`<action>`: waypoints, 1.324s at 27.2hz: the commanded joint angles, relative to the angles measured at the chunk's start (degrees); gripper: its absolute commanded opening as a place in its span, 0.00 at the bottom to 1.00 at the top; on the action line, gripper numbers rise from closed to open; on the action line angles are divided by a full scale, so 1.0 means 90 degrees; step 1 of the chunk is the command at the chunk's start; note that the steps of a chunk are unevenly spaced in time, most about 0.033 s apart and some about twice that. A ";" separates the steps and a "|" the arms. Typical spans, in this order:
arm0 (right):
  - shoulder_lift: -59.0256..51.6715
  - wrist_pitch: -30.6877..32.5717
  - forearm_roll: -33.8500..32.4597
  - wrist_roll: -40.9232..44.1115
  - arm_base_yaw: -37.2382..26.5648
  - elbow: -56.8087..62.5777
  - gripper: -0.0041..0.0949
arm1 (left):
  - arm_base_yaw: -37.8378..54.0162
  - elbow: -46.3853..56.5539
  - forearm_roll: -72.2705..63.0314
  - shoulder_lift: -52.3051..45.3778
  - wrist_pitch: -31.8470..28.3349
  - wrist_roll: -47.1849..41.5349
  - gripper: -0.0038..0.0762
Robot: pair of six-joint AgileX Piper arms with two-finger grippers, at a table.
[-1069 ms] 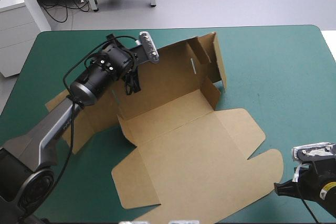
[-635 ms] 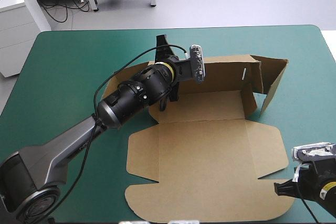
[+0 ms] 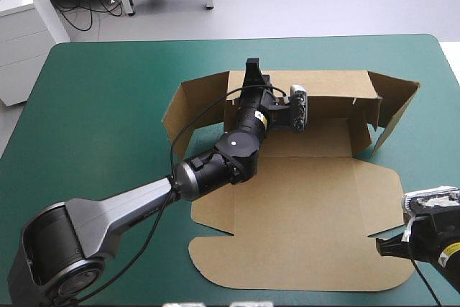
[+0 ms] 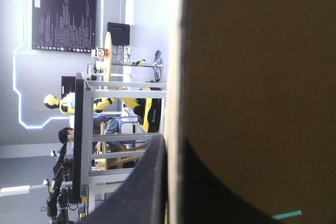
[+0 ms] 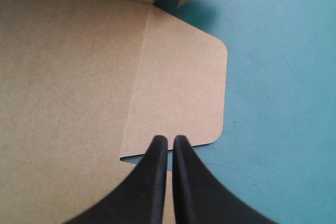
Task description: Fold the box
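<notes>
The brown box (image 3: 309, 206) lies open on the teal-green cover (image 3: 93, 106), its lid flat toward the near edge. Its back wall (image 3: 327, 91) stands upright, and so do a left end flap (image 3: 192, 102) and a right end flap (image 3: 397, 106). My left gripper (image 3: 251, 83) is shut on the top edge of the back wall; in its wrist view the board (image 4: 262, 77) passes between the black fingers (image 4: 149, 182). My right gripper (image 3: 385, 244) is shut at the lid's near-right corner. Its tips (image 5: 167, 141) hover over the notch beside the rounded lid flap (image 5: 184, 87), holding nothing.
Bare teal-green cover (image 5: 278, 77) lies to the right of the lid flap and all along the table's left side. The box's right end flap reaches close to the table's right edge.
My left gripper has dragged the box to the right and turned it, so the back wall now runs along the far side. The right arm has moved up slightly.
</notes>
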 commanded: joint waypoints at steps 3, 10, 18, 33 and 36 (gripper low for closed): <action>0.0060 -0.0390 0.0229 -0.0042 -0.0028 -0.0154 0.44 | -0.0042 0.0173 0.0931 -0.0356 -0.0001 -0.0695 0.04; 0.0060 -0.0405 0.0739 -0.0042 -0.0028 -0.0145 0.69 | -0.0031 0.0173 0.0932 -0.0347 -0.0162 -0.0723 0.04; 0.0060 -0.0449 0.1493 -0.0042 -0.0028 -0.0145 0.67 | -0.0019 0.0173 0.1114 -0.0093 -0.0136 -0.0710 0.04; 0.0758 -0.0936 -0.0167 0.1321 -0.0028 -0.1079 0.67 | -0.0019 0.0173 0.1254 0.0319 -0.0162 -0.0752 0.04; 0.1371 -0.0864 -0.0790 0.1543 -0.0028 -0.1875 0.67 | -0.0019 0.0173 0.1254 0.0320 -0.0162 -0.0752 0.04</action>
